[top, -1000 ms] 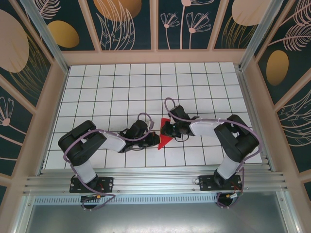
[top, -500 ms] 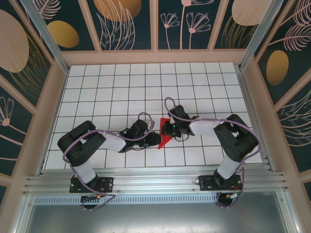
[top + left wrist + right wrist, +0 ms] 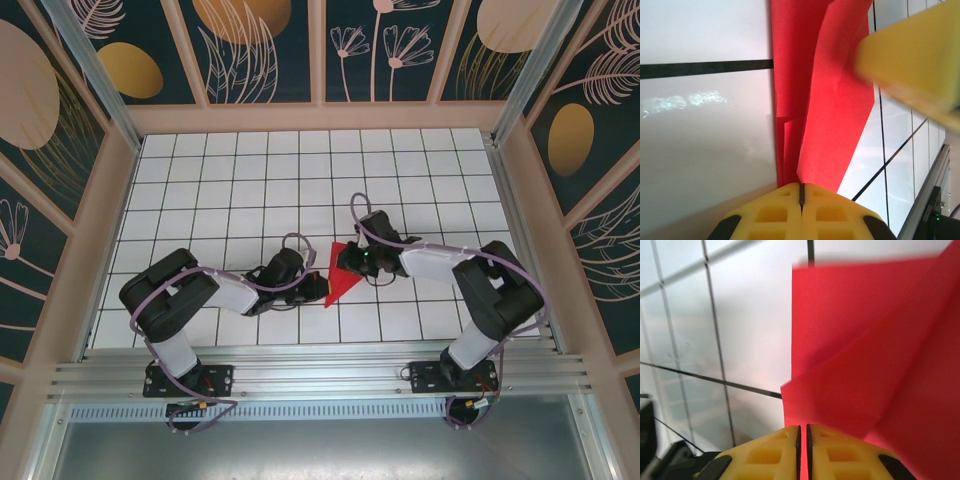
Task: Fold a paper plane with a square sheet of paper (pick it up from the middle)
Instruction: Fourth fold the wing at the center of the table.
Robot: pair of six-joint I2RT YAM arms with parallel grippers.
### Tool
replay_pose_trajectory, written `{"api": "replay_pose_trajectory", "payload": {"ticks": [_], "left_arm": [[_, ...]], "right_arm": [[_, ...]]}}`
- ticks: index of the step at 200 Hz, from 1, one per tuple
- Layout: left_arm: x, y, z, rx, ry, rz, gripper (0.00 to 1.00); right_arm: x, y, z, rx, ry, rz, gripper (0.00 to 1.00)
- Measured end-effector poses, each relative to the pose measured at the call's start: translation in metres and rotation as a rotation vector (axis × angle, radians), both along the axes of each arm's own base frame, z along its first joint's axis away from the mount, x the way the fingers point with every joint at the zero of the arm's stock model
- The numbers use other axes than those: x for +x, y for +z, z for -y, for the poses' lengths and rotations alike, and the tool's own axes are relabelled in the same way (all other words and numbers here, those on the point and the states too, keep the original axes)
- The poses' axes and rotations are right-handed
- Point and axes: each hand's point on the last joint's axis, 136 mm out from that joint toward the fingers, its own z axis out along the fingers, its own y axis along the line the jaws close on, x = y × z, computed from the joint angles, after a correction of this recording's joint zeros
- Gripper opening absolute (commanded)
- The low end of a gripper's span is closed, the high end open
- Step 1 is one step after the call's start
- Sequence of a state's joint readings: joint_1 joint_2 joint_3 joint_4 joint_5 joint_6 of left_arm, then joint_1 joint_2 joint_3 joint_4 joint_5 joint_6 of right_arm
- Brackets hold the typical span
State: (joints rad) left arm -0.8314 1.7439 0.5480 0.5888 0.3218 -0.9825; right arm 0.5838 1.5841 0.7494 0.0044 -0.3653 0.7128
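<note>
The square sheet of paper (image 3: 337,281) is bright red and folded into a narrow, creased wedge with its point toward the near edge. It stands on the white grid table (image 3: 250,190) between the two arms. My left gripper (image 3: 317,284) is shut on the wedge's left side; in the left wrist view the layered red paper (image 3: 830,90) runs into the closed yellow jaws of the left gripper (image 3: 801,188). My right gripper (image 3: 349,262) is part open over the upper right part, and the red paper (image 3: 875,355) shows through the thin slit of the right gripper (image 3: 803,430).
A blurred yellow finger of the right gripper (image 3: 920,55) crosses the top right of the left wrist view. Wooden walls (image 3: 320,118) with dark floral panels enclose the table. An aluminium rail (image 3: 320,372) runs along the near edge by the arm bases.
The right arm has swung its elbow to the right, and its gripper has shifted slightly up and right, not holding the paper. The left arm and the paper's point stay about where they were.
</note>
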Motion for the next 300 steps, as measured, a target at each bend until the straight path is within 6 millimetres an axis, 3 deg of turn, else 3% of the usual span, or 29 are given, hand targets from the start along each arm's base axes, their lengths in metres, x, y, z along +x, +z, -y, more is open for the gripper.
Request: {"api": "replay_pose_trajectory", "payload": {"ticks": [26,52,80,116,203,276,300], "left_arm": [[0.0,0.0,-0.001,-0.009,0.012,0.0,0.0],[0.001,0.0,-0.001,-0.013,0.016,-0.001,0.0],[0.001,0.0,-0.001,-0.013,0.019,-0.004,0.0],[0.001,0.0,-0.001,-0.014,0.024,-0.009,0.0],[0.001,0.0,-0.002,-0.017,0.028,-0.007,0.0],[0.001,0.0,-0.001,-0.018,0.028,-0.006,0.0],[0.001,0.0,-0.001,-0.019,0.027,-0.005,0.11]], "right_arm": [[0.019,0.035,0.026,0.052,-0.086,0.083,0.16],[0.019,0.047,0.025,0.085,-0.076,0.105,0.16],[0.004,0.035,0.012,0.084,-0.021,0.065,0.15],[-0.016,0.003,-0.007,0.047,0.044,-0.018,0.14],[-0.007,-0.03,-0.003,0.044,0.012,-0.088,0.13],[-0.001,-0.027,-0.007,0.057,0.016,-0.087,0.13],[-0.001,-0.027,-0.007,0.057,0.016,-0.086,0.13]]}}
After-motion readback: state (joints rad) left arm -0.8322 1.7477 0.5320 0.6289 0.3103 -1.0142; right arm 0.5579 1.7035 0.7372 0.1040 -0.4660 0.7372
